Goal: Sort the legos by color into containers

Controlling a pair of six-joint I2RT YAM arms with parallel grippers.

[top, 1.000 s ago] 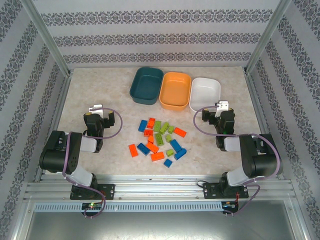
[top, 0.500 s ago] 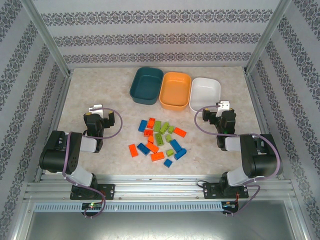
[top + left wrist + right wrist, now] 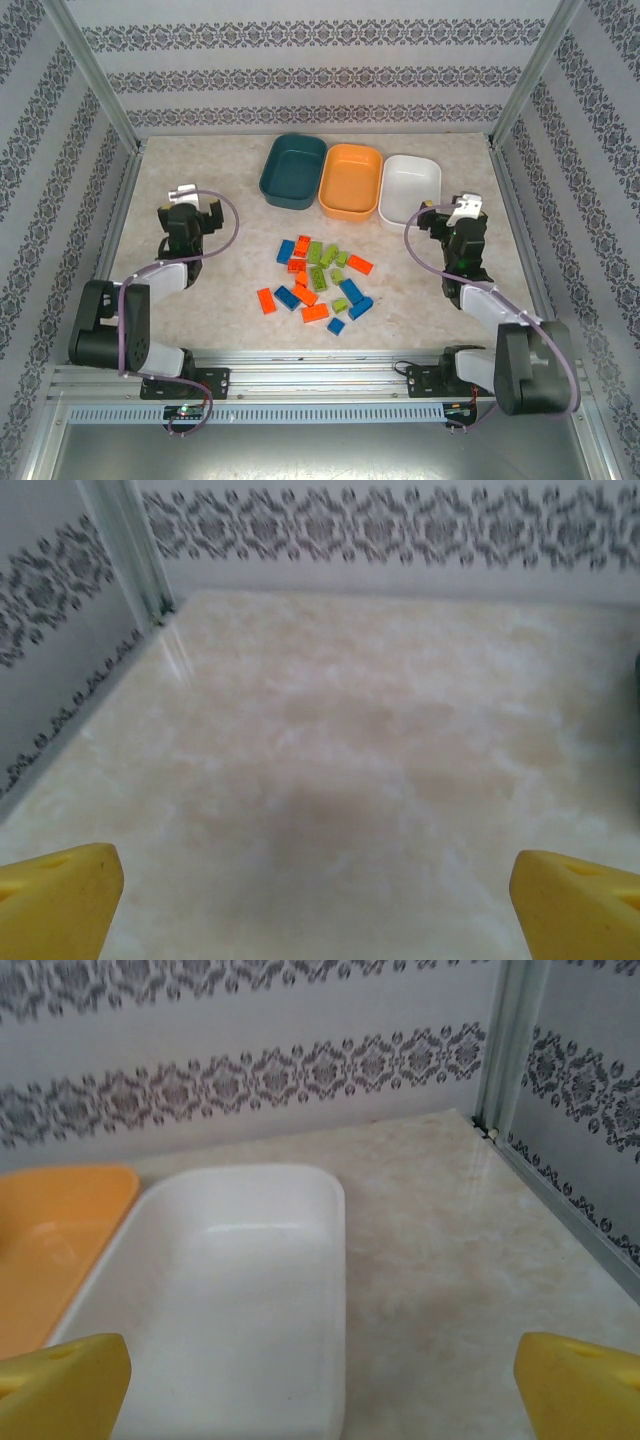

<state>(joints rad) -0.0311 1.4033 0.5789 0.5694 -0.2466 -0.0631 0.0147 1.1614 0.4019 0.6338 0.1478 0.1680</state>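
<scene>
The legos (image 3: 320, 280), small orange-red, blue and lime green bricks, lie in a loose pile on the table's middle. Behind them stand three empty containers in a row: dark teal (image 3: 294, 170), orange (image 3: 351, 180) and white (image 3: 410, 188). My left gripper (image 3: 186, 200) hovers left of the pile, open over bare tabletop (image 3: 320, 910), its yellow fingertips (image 3: 60, 900) far apart. My right gripper (image 3: 458, 208) is at the white tray's right side, open (image 3: 320, 1390), holding nothing. The white tray (image 3: 220, 1290) and part of the orange tray (image 3: 50, 1230) lie ahead of it.
Patterned walls and metal corner posts (image 3: 105, 95) close in the marble-look table (image 3: 200, 160) on the left, back and right. Bare tabletop lies either side of the pile and right of the white tray (image 3: 470, 1260).
Both arms have risen a little. The left gripper has shifted a little toward the back left, the right gripper toward the right, beside the white tray. Legos and trays are unmoved.
</scene>
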